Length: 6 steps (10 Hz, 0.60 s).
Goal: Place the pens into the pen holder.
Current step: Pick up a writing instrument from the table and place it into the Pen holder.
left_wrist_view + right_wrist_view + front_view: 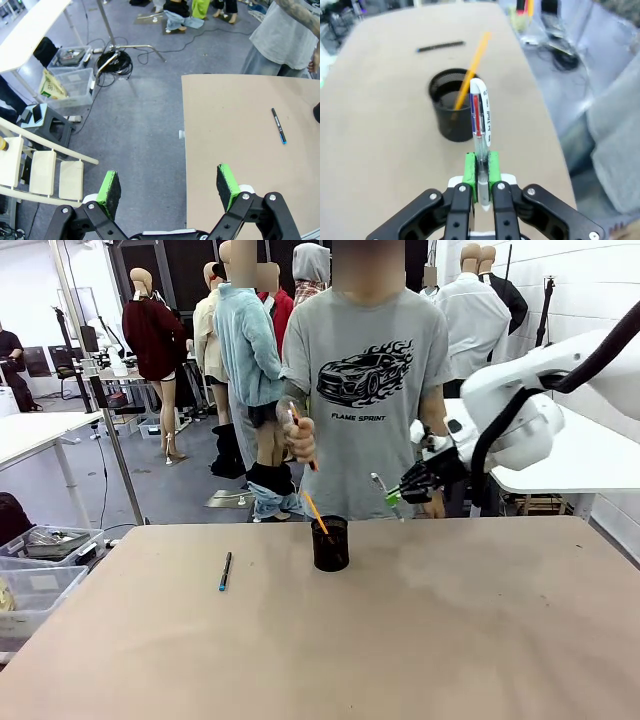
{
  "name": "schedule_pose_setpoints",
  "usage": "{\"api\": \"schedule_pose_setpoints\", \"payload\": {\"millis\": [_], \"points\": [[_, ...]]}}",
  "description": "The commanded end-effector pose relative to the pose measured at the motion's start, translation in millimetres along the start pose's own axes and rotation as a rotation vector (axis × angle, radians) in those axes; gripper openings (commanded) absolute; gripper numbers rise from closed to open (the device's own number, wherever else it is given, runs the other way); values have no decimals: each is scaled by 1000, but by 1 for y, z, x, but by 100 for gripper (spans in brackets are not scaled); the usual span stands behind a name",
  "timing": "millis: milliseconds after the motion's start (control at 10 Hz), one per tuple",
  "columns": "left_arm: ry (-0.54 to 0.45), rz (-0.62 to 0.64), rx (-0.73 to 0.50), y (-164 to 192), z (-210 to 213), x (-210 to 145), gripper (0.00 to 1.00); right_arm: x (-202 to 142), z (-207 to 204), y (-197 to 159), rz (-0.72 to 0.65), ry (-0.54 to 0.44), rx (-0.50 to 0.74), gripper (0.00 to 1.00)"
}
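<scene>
Front view puts the broad tan rectangular bench (450, 640) across the lower half, with a person in a grey printed T-shirt (370, 370) standing at its far edge.

The white right arm (520, 410) reaches in from the robot's right. Its black, green-padded right end effector (397, 494) hangs above the bench's far edge, up and to the right of the holder, closed on the white-silver pen.

In the left wrist view, the left end effector (170, 187) is open and empty, its pads spread wide, straddling the bench's left edge with floor below one pad.

The small black cylindrical pen holder (330, 545) stands upright near the middle of the bench, toward the far side.

By my reading, the task is about a third done, with 1 of 3 pens housed:
- The orange pencil-like pen (316, 513) stands in the holder, leaning toward the robot's left with its upper part well clear of the rim.
- The white-silver pen (481, 115), with red and blue marks and print on its barrel, is clamped near 1 end and points toward the holder. It needs lowering in.
- The slim dark pen with a blue-teal end (225, 571) lies flat on the bench, well apart from the holder on the robot's left, untouched.
</scene>
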State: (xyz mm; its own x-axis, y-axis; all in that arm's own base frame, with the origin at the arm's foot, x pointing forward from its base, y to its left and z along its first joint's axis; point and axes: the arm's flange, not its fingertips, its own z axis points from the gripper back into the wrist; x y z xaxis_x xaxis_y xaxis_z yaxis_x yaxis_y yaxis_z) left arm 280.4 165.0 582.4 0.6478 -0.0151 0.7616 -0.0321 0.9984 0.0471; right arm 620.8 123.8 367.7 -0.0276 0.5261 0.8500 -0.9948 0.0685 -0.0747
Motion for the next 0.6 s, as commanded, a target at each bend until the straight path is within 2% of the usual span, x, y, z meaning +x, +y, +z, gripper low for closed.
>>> {"api": "schedule_pose_setpoints", "payload": {"millis": [0,100,200,400,500], "points": [[-10,13,1,0,-1,2,100,-15,18,16,9,-38,92,0],[-10,13,1,0,-1,2,100,-19,29,19,25,-78,93,0],[-10,13,1,0,-1,2,100,-27,68,33,79,-162,71,0],[-10,13,1,0,-1,2,100,-52,167,87,113,-246,-86,0],[-10,13,1,0,-1,2,100,-72,222,126,95,-278,-202,0]]}}
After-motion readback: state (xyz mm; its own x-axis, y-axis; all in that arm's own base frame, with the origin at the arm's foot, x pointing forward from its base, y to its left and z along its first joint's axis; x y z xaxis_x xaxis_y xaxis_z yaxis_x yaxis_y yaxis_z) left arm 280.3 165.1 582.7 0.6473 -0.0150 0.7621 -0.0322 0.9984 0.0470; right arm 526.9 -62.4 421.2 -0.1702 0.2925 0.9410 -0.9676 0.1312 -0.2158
